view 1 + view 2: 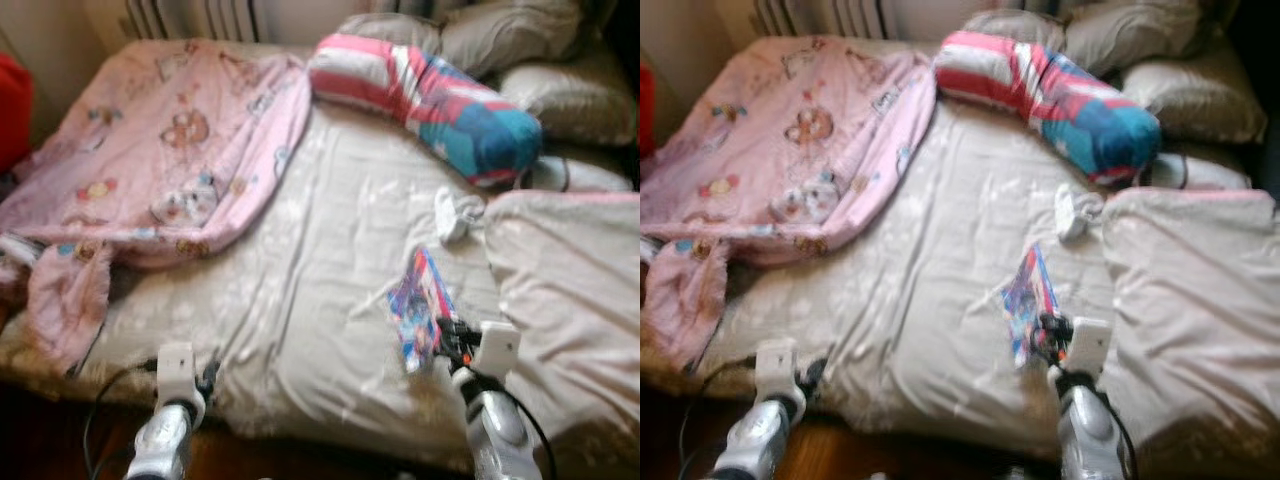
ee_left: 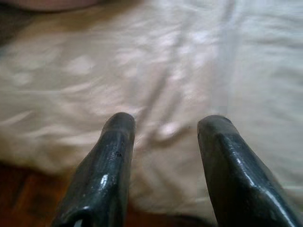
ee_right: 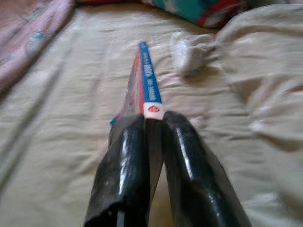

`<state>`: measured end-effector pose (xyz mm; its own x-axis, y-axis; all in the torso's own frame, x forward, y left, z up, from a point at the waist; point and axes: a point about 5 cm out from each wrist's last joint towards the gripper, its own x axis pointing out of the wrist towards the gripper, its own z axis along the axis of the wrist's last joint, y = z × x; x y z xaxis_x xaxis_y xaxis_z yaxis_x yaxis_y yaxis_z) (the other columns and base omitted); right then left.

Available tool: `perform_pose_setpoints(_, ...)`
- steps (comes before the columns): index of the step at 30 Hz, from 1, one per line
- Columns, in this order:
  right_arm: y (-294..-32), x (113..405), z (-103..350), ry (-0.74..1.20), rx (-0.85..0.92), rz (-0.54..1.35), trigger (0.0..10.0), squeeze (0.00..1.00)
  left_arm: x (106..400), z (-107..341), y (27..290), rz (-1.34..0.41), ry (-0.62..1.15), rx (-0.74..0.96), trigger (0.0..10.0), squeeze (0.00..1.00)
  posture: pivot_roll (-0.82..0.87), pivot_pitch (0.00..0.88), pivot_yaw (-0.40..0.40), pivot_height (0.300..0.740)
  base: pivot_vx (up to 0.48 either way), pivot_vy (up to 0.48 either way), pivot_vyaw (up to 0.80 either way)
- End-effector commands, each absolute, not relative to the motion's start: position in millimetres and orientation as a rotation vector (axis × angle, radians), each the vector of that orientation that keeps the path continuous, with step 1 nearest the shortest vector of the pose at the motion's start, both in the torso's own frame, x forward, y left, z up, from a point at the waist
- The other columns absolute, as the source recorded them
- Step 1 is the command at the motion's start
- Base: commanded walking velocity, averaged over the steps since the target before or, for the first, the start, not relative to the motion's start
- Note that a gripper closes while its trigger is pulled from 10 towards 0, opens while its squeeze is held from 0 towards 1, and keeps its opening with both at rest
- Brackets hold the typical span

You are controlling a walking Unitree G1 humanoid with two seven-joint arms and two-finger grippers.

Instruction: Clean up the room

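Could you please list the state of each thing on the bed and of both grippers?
Book: gripped edge-on, its far end over the sheet.
Right gripper: shut on the book.
Left gripper: open, holding nothing, by the bed's near edge.
Pink blanket: spread out, rumpled.
Striped pillow: lying across the bed.
White cloth: crumpled.

The bed (image 1: 330, 260) carries a pink blanket (image 1: 160, 150) far left, a striped pillow (image 1: 430, 95) far right, a white cloth (image 1: 455, 215), and a thin book (image 1: 422, 305) near right.

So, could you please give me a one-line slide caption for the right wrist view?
Right gripper shut on a thin book, held edge-on above the beige bedsheet.
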<state>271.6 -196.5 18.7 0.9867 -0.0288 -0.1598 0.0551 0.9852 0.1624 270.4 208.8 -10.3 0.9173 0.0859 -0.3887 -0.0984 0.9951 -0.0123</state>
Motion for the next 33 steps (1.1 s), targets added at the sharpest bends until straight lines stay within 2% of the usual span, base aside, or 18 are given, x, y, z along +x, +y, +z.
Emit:
perform_pose_setpoints(1, -198, 275, 26, 0.117, 0.179, -0.069, 10.0, 0.0, 263, -15, 216, 0.114, 0.421, -0.025, 10.0, 0.0, 0.03, 0.185, 0.001, 0.74, 0.0, 0.0, 0.0)
perform_pose_setpoints(6, -202, 274, 21, 0.144, 0.212, -0.127, 10.0, 0.0, 263, -15, 216, 0.112, 0.421, -0.025, 10.0, 0.0, 0.03, 0.186, 0.001, 0.74, 0.0, 0.0, 0.0)
perform_pose_setpoints(11, -202, 273, 21, 0.144, 0.216, -0.128, 10.0, 0.0, 262, -16, 217, 0.112, 0.425, -0.021, 10.0, 0.0, 0.03, 0.186, 0.002, 0.74, 0.0, 0.0, -0.7)
perform_pose_setpoints(19, -187, 275, 15, 0.192, 0.295, 0.002, 10.0, 0.0, 262, -16, 216, 0.104, 0.423, -0.017, 10.0, 0.0, 0.03, 0.194, 0.007, 0.74, 0.0, 0.0, 0.0)
perform_pose_setpoints(25, -190, 280, 13, 0.209, 0.336, -0.051, 10.0, 0.0, 262, -15, 216, 0.096, 0.416, -0.01, 10.0, 0.0, 0.05, 0.208, 0.017, 0.74, 0.0, 0.0, 0.0)
perform_pose_setpoints(33, -187, 297, 38, 0.071, 0.225, -0.015, 10.0, 0.0, 257, -17, 219, 0.086, 0.416, 0.003, 10.0, 0.0, 0.05, 0.223, 0.026, 0.74, 0.0, 0.0, 0.0)
